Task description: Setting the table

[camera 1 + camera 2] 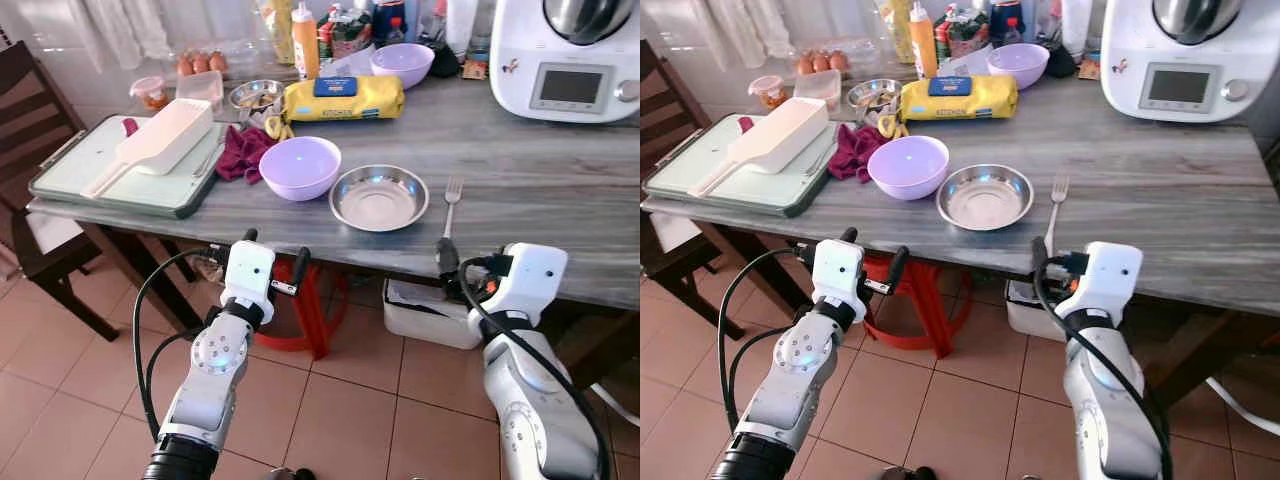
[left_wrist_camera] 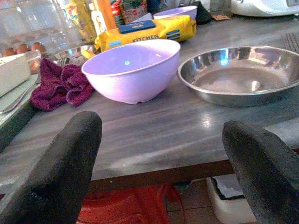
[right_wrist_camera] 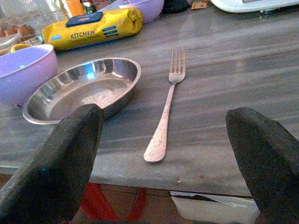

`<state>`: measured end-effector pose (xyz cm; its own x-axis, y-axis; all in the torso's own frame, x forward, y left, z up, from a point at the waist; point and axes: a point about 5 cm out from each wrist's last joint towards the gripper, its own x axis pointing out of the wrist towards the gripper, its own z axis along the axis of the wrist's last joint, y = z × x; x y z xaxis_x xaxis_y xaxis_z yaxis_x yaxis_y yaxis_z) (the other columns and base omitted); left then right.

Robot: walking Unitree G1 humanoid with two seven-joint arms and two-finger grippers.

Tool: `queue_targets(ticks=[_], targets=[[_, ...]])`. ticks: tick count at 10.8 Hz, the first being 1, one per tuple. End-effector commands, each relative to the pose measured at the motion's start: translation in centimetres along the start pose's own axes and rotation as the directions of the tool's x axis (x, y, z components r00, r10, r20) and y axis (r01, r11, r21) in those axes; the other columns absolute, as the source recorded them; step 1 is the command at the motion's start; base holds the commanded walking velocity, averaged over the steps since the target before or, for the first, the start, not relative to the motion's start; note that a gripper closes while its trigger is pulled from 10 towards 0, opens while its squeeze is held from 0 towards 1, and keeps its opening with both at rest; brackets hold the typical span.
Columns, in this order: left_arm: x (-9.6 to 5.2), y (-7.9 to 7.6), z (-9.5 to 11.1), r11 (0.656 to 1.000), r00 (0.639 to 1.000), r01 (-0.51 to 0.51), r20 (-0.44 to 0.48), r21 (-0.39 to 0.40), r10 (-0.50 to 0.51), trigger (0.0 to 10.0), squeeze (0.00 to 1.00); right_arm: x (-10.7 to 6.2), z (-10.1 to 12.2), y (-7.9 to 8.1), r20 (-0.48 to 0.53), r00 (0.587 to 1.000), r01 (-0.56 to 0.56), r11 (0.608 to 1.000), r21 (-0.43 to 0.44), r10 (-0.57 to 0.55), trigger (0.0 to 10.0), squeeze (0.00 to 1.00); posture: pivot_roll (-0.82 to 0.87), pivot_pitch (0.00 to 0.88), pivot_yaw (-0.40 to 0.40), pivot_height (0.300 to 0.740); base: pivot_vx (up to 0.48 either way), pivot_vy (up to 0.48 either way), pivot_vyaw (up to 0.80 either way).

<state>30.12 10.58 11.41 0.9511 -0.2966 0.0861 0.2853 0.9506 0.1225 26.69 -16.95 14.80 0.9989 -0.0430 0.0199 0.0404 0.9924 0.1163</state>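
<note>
My left gripper (image 1: pixel 275 262) hangs just in front of and higher than the near edge of the grey wooden table (image 1: pixel 540 190), fingers spread wide and holding nothing; my right gripper (image 3: pixel 168 154) sits at the same edge further right, its fingers likewise set wide apart and empty. Containers first: a lavender bowl (image 1: pixel 299 166) stands upright near the front edge with nothing visible inside, and just beside it on its right is a shallow steel dish (image 1: pixel 379 196), also bare inside. A fork (image 1: pixel 449 204) lies flat to the right of the dish, apart from it, tines pointing away from me and handle end close to the table edge, in line with my right gripper. A second lavender bowl (image 1: pixel 402 64) stands at the back, behind a yellow packet (image 1: pixel 343 98). A small steel bowl (image 1: pixel 255 95) by the packet holds something I cannot identify. A crumpled maroon cloth (image 1: pixel 241 151) lies to the left of the near bowl. On the left end, a pale green tray (image 1: pixel 85 170) carries a white scoop-shaped container (image 1: pixel 160 140). A white kitchen machine (image 1: pixel 565 58) occupies the back right corner. The stretch of tabletop between fork and machine is bare. Below the table, the floor is terracotta tile (image 1: pixel 350 400), with a red stool (image 1: pixel 305 300) under the front edge and a dark chair (image 1: pixel 35 110) at the left end.
</note>
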Motion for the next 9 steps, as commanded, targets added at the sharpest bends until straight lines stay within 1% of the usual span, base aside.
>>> queue_targets(ticks=[1, 2, 4, 6, 7, 8, 9], targets=[[0.08, 0.23, -0.05, 1.0, 1.0, 0.003, -0.007, 0.023, -0.003, 10.0, 0.0, -0.11, -0.25, 0.19, -0.004, 1.0, 0.009, 1.0, -0.027, -0.009, 10.0, 0.0, -0.12, 0.084, 0.136, 0.74, -0.255, 0.0, 0.0], [0.06, 0.26, -0.06, 1.0, 1.0, 0.005, -0.007, 0.025, -0.005, 10.0, 0.0, -0.08, -0.21, 0.18, 0.009, 1.0, 0.025, 0.999, -0.044, -0.025, 10.0, 0.0, -0.12, 0.085, 0.137, 0.74, -0.259, 0.0, 0.0], [0.1, 0.27, -0.06, 1.0, 1.0, 0.007, -0.009, 0.029, -0.006, 10.0, 0.0, 0.0, -0.14, -0.25, 0.028, 0.999, 0.035, 0.999, -0.036, -0.034, 10.0, 0.0, -0.12, 0.084, 0.141, 0.74, -0.287, 0.0, 0.0], [0.09, 0.17, -0.05, 0.999, 1.0, 0.016, -0.009, 0.036, -0.016, 10.0, 0.0, 0.05, -0.05, -0.04, 0.04, 0.999, 0.025, 0.999, -0.038, -0.023, 10.0, 0.0, -0.12, 0.085, 0.143, 0.74, -0.302, 0.0, 0.0], [0.08, 0.19, -0.05, 0.999, 1.0, 0.018, -0.009, 0.037, -0.017, 10.0, 0.0, 0.03, -0.12, 0.01, 0.041, 0.999, 0.026, 0.999, -0.036, -0.025, 10.0, 0.0, -0.12, 0.086, 0.144, 0.74, -0.296, 0.0, 0.0], [0.05, 0.21, -0.07, 0.999, 1.0, 0.019, -0.01, 0.038, -0.019, 10.0, 0.0, 0.06, -0.36, -0.13, 0.024, 0.999, 0.049, 0.998, -0.048, -0.048, 10.0, 0.0, -0.12, 0.086, 0.145, 0.74, -0.3, 0.0, 0.0], [0.02, 0.16, -0.08, 0.999, 1.0, 0.022, -0.01, 0.041, -0.022, 10.0, 0.0, 0.09, -0.5, -0.09, 0.01, 0.999, 0.05, 0.998, -0.047, -0.049, 10.0, 0.0, -0.12, 0.087, 0.144, 0.74, -0.3, 0.0, 0.0]])
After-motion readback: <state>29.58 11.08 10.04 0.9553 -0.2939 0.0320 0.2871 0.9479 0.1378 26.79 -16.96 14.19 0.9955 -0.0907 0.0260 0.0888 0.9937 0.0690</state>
